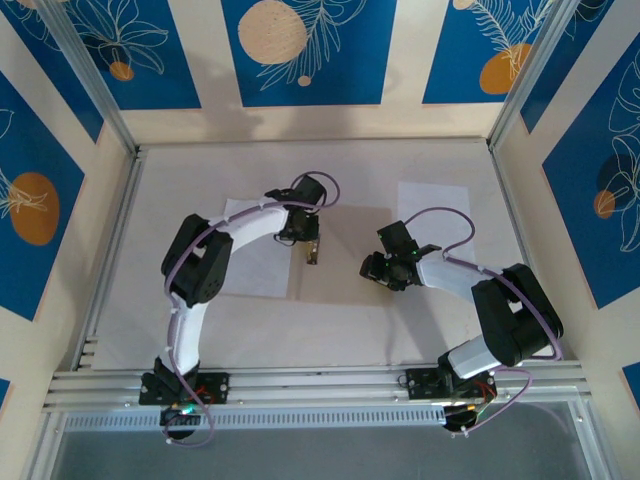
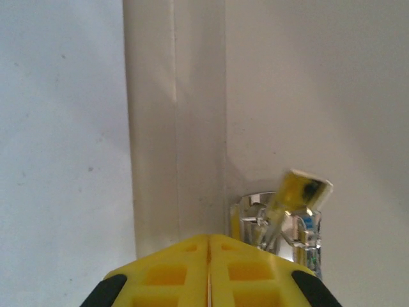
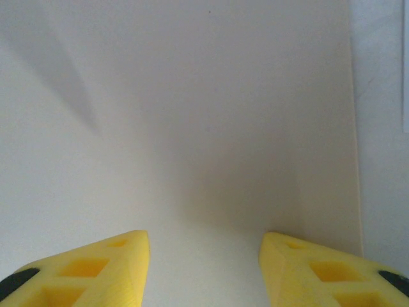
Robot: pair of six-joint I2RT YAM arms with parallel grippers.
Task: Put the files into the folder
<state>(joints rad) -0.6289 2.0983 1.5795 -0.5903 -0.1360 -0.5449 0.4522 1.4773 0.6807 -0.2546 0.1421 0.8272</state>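
The tan folder [image 1: 345, 280] lies open and flat mid-table, its metal clip [image 2: 281, 224] by the spine with the lever raised. One white file [image 1: 250, 265] lies just left of the spine [image 2: 172, 128], partly under my left arm. The same file [image 2: 57, 128] fills the left of the left wrist view. A second file [image 1: 432, 200] lies on the table at the back right, beyond the folder. My left gripper [image 2: 209, 238] is shut and empty, low over the spine beside the clip. Over the folder's right cover [image 3: 192, 128] hovers my right gripper [image 3: 204, 268], open with nothing between its fingers.
Tall walls [image 1: 110, 250] fence the table on the left, back and right. An aluminium rail [image 1: 320, 385] with both arm bases runs along the near edge. The folder's right edge [image 3: 355, 160] meets bare table just right of my right gripper.
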